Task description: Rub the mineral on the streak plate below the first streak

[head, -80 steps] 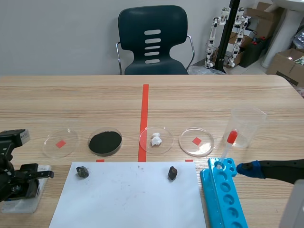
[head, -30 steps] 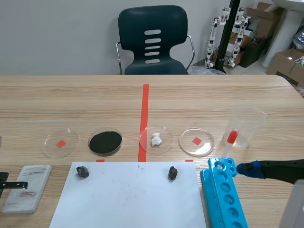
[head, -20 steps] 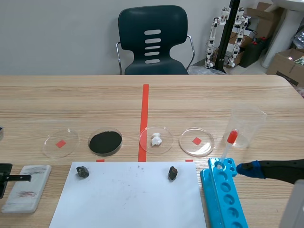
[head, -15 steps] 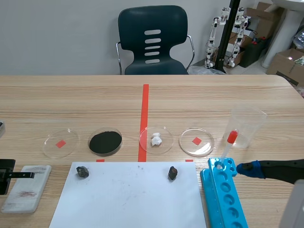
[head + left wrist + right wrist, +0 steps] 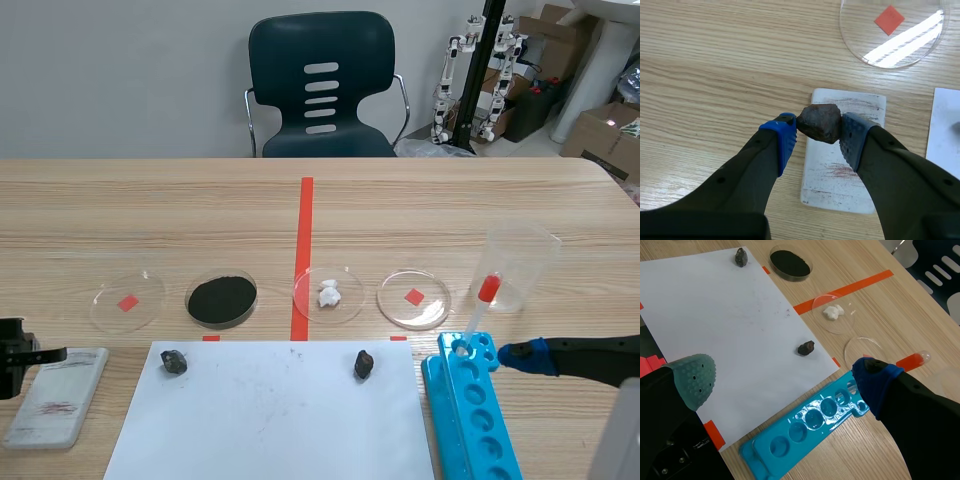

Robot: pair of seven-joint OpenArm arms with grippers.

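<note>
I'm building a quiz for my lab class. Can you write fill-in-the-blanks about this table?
The left pincer grips a brown rock by the white plate; the right pincer is ____.
____ small stones lie on the paper sheet.
The dropper in the blue tray has a ____ bulb.
One dish holds ____ powder.
Missing words: open; two; red; black.

The mineral (image 5: 820,122) was dark reddish-brown; the pads (image 5: 786,134) at its nine and three o'clock were blue, dotted. The streak plate (image 5: 827,187) was white — marked with faint red-brown streaks. The paper (image 5: 270,410) was white, the well tray (image 5: 470,420) turquoise.
</note>
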